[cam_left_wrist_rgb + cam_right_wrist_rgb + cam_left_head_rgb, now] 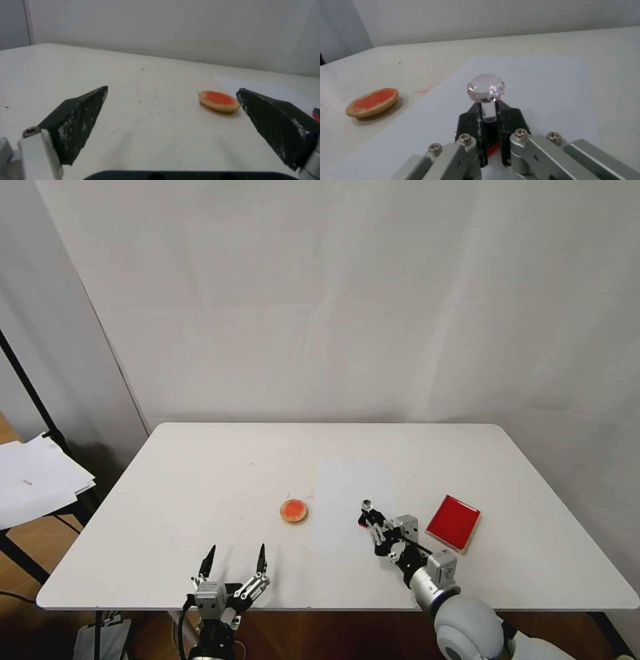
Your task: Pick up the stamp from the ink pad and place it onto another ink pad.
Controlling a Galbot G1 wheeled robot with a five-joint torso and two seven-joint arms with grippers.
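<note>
My right gripper (pixel 369 521) is shut on the stamp (pixel 367 510), its fingers clamped around the thin stem below the clear round knob (pixel 486 87). The stamp stands upright over the middle of a white paper sheet (pixel 347 480); I cannot tell whether its base touches the paper. The red square ink pad (pixel 453 522) lies to the right of the gripper, apart from it. To the left of the sheet rests the small round pad (pixel 294 510) with its tan rim and orange-red centre (pixel 372 102). My left gripper (pixel 235 559) waits open near the table's front edge, the round pad (pixel 220 100) ahead of it.
The white table (pixel 200 480) is bare on the far left and at the back. A stack of papers (pixel 33 480) sits on a stand off the table's left side. A faint red smear (pixel 423 91) marks the table beside the sheet.
</note>
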